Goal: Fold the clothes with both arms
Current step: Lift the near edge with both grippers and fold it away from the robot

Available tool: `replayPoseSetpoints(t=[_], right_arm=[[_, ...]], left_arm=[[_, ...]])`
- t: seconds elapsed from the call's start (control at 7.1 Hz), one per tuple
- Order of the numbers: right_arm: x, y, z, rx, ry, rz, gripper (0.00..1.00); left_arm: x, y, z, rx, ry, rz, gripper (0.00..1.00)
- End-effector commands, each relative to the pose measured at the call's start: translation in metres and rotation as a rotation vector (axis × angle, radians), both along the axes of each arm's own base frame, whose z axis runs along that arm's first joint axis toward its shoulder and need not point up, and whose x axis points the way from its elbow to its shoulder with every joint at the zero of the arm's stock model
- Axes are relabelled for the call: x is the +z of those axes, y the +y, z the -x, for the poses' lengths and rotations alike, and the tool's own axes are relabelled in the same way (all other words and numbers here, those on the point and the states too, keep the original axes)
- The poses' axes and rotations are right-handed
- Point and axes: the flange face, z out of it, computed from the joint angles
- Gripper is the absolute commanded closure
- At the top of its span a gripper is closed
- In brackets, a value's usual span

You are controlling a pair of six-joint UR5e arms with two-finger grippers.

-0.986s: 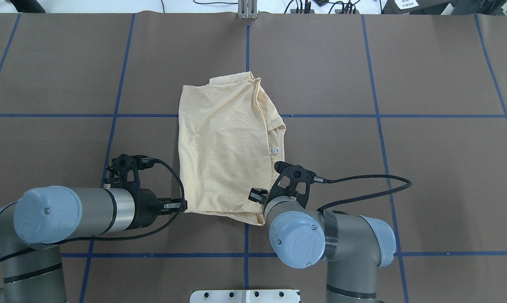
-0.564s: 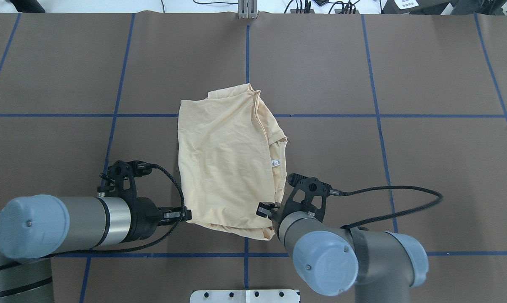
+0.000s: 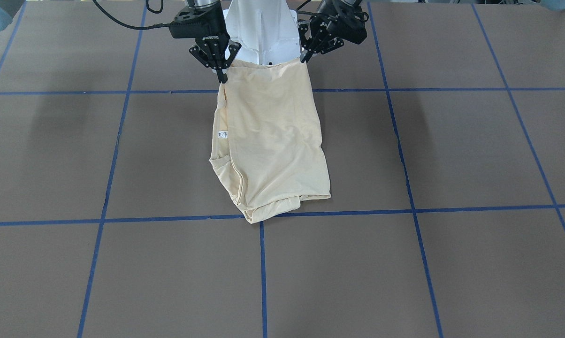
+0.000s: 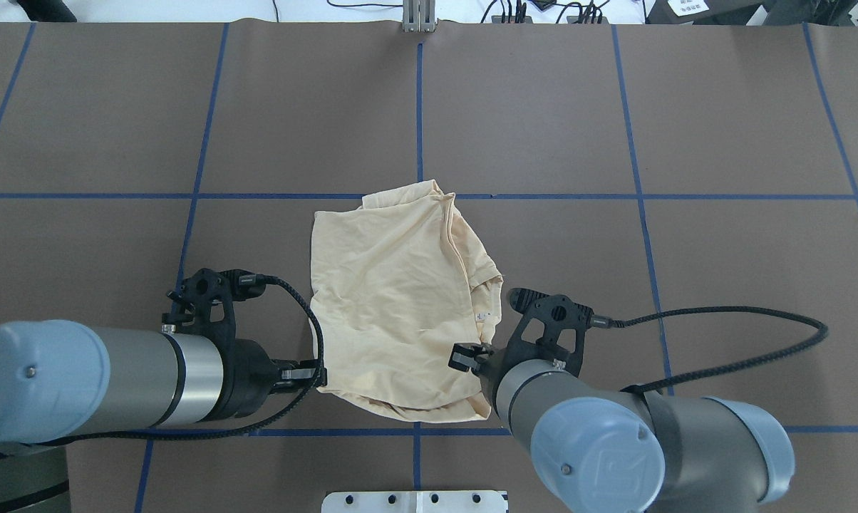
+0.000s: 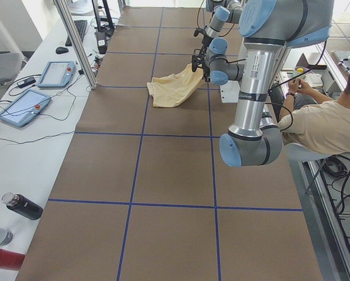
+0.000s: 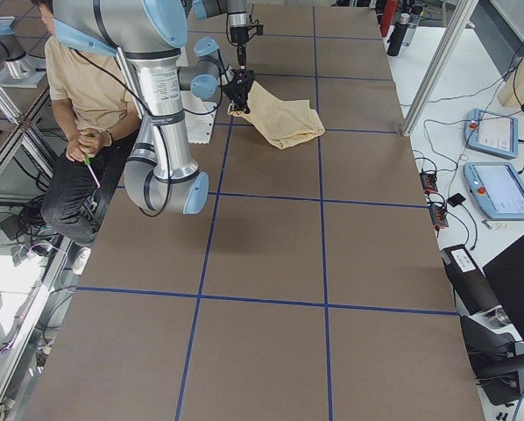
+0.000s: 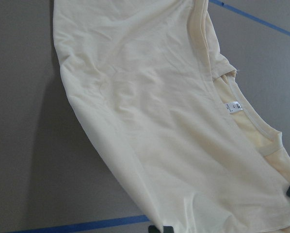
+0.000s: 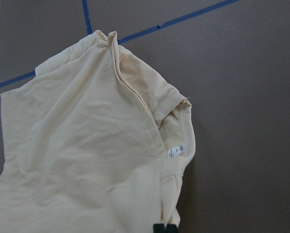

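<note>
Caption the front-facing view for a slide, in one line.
The left gripper and right gripper hold the cream T-shirt by its robot-side edge, raised taut above the brown table.

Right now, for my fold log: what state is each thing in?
T-shirt: folded over, near edge lifted, far end lying on the table.
left gripper: shut on the T-shirt's near corner.
right gripper: shut on the other near corner.
neck label: exposed, facing up.
</note>
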Motion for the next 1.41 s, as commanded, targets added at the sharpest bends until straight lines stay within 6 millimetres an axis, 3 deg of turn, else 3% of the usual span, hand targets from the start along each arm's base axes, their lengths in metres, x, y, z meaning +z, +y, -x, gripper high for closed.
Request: replayPoseSetpoints(t=[0.0,0.14,0.42,0.7,0.85,1.13,1.27], right_arm=[[-0.003,-0.067,0.015,0.072,0.060,-0.025,1.00],[-0.008,-0.092,0.023,0.096,0.085,-0.036,1.00],[-0.008,-0.136,0.033,0.136,0.139,-0.042,1.00],[-0.019,-0.168,0.065,0.153,0.183,-0.035,1.00],[-0.022,-0.179,0.074,0.161,0.190,-0.034,1.00],[0.005,-0.208,0.094,0.157,0.187,-0.074,1.00],[0.013,-0.214,0.097,0.155,0.202,-0.076,1.00]], left_arm=[[0.012,-0.048,-0.005,-0.067,-0.058,-0.024,1.00],[0.014,-0.076,-0.016,-0.107,-0.081,-0.019,1.00],[0.028,-0.122,-0.012,-0.161,-0.138,-0.050,1.00],[0.041,-0.160,-0.013,-0.190,-0.195,-0.084,1.00],[0.045,-0.176,-0.024,-0.201,-0.217,-0.074,1.00],[0.063,-0.210,-0.049,-0.203,-0.281,-0.072,1.00],[0.072,-0.216,-0.053,-0.205,-0.297,-0.064,1.00]])
